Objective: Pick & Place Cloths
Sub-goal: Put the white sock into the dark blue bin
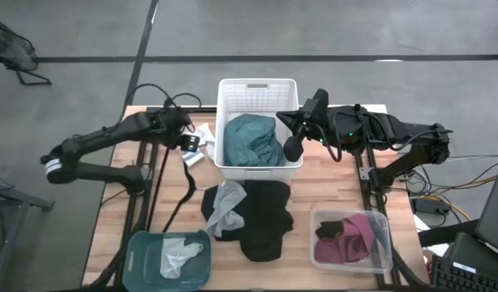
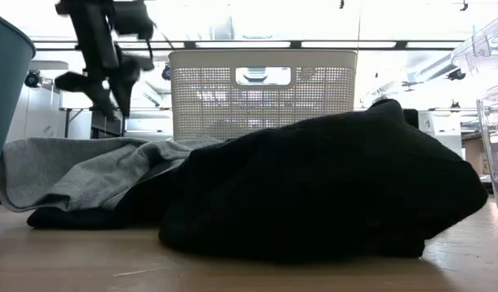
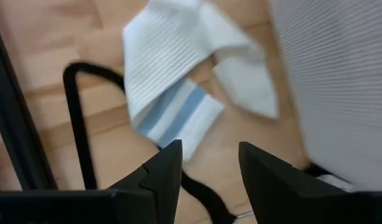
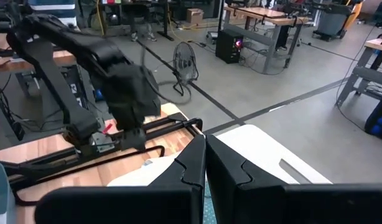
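— Which step is this?
— The left gripper (image 3: 206,171), fingers spread, hovers above the small white cloth (image 3: 178,74) beside the basket (image 1: 225,166). I think it must descend and pinch.
— And the right gripper (image 4: 205,163)?
— Pressed together, empty, over the basket.

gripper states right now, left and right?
Left gripper: open, empty, over the small white cloth beside the basket.
Right gripper: shut, holding nothing, above the basket's right edge.
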Robot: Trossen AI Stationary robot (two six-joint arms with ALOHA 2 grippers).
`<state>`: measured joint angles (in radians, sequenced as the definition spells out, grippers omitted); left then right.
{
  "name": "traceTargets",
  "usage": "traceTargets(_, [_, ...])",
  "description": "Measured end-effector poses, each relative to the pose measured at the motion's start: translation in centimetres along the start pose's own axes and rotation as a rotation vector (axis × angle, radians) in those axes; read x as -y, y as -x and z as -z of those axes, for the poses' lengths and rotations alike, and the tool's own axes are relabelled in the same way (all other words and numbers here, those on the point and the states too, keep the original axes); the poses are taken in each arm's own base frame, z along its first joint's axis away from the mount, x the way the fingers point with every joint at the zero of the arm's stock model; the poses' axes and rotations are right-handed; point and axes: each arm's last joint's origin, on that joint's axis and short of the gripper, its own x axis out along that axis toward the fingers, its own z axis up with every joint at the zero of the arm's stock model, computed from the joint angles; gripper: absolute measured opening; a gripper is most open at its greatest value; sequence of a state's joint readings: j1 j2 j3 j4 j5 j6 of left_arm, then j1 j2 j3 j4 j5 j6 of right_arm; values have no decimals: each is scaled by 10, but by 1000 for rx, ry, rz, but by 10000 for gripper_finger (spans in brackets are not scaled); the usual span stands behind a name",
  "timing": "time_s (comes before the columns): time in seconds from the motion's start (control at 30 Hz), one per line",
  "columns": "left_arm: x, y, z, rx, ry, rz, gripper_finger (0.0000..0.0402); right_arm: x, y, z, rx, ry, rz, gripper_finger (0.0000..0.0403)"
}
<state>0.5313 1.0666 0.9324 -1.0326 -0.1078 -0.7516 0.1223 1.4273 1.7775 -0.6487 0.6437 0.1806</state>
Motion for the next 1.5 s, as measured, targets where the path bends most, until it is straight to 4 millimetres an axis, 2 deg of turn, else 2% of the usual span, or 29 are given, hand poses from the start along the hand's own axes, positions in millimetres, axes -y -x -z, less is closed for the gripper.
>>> traceTargets(0.2, [-5, -44, 1, -89, 8, -63, 163, 0, 0, 0, -1, 0, 0, 8])
traceTargets(0.37, [-5, -71, 0, -94, -55, -141, 163, 0, 0, 0, -2, -1, 0, 8])
traceTargets(0.53, [-5, -85, -5, -31, -116, -267, 163, 0, 0, 0, -2, -2, 0, 8])
traceTargets(0.73, [-4, -105, -13, -77, -129, -232, 163, 0, 0, 0, -2, -2, 0, 8])
traceTargets(1.07, [-11, -131, -19, -114, -193, -340, 163, 0, 0, 0, -3, -1, 0, 8])
traceTargets(1.2, [-9, -140, -21, -153, -269, -279, 159, -1, 0, 1, -7, -1, -17, 8])
traceTargets(1.33, [-8, -141, -22, -160, -306, -254, 124, -1, 0, 1, -8, 0, -19, 8])
traceTargets(1.5, [-7, -135, -22, -150, -354, -204, 23, -1, 0, 1, -7, -1, -20, 8])
